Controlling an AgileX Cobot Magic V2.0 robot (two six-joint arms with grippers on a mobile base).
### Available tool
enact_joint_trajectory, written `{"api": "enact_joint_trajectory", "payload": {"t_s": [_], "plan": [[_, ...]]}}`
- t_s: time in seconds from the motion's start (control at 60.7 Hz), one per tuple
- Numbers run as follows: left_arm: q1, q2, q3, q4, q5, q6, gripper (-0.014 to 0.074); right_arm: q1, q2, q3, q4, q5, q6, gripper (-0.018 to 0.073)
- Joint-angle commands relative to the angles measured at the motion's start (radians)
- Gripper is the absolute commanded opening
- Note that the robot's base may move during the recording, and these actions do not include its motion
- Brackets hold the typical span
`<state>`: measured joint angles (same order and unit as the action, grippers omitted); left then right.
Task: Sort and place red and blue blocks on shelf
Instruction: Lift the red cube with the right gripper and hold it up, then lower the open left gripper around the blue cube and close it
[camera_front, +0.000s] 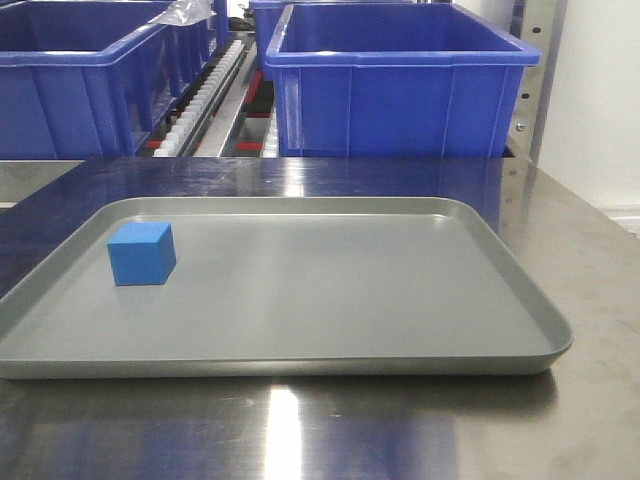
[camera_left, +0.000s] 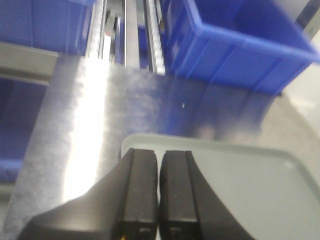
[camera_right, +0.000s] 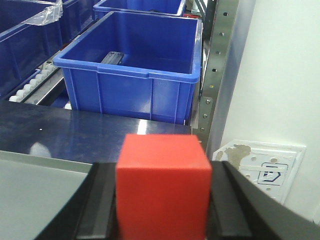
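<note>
Left gripper (camera_left: 159, 155): black fingers together, only a hairline seam between the pads, nothing in them. It hangs over the 10 o'clock corner of the flat grey rimmed tray (camera_left: 215, 145), shiny steel tabletop (camera_left: 85, 130) at its 9 o'clock, and a large blue plastic bin (camera_left: 240, 50) at 1 o'clock. That view is blurred, so no finer detail. Front view, left to right: a blue bin (camera_front: 70, 90) at 11 o'clock, then white roller tracks (camera_front: 205, 100) running back at 12 o'clock, then a second blue bin (camera_front: 395, 95) at 1 o'clock, all on the metal shelf rack behind the table. The small bright blue cube (camera_front: 141, 254) sits flat on the tray floor at the tray's 9 o'clock, near the left rim but not touching it, with nothing else on the tray. Neither gripper shows in the front view. Right gripper (camera_right: 163, 172): clamped on the small bright red cube (camera_right: 162, 200), one black finger (camera_right: 102, 205) against each side face, cube square and upright, held clear above the table. A tray edge shows at its 8 o'clock. Ahead at 12 o'clock is a blue bin with a dark part lying inside, not identifiable. The shelf's perforated steel upright (camera_right: 216, 75) is at 1 o'clock, and a white wall plate (camera_right: 260, 170) at 3 o'clock.
</note>
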<state>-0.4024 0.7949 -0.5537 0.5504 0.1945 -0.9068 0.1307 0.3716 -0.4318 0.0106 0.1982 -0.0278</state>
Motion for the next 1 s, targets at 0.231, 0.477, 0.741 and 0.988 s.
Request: {"api": "enact_joint_trajectory", "payload": {"t_s": [0.231, 0.477, 0.741, 0.988], "plan": [[-0.170, 0.269, -0.255, 0.040, 0.347, -0.027, 0.0124, -0.005, 0.003, -0.027, -0.011, -0.088, -0.002, 0.0109], [-0.221, 0.452, -0.439, -0.063, 0.605, 0.018, 0.0124, -0.005, 0.003, -0.027, -0.011, -0.088, -0.002, 0.0109], [-0.219, 0.634, -0.614, -0.349, 0.665, 0.239, 0.0128, -0.005, 0.003, -0.027, -0.011, -0.088, -0.002, 0.0109], [-0.174, 0.768, -0.754, -0.539, 0.767, 0.390, 0.0446, -0.005, 0.003, -0.027, -0.011, -0.088, -0.002, 0.0109]]}}
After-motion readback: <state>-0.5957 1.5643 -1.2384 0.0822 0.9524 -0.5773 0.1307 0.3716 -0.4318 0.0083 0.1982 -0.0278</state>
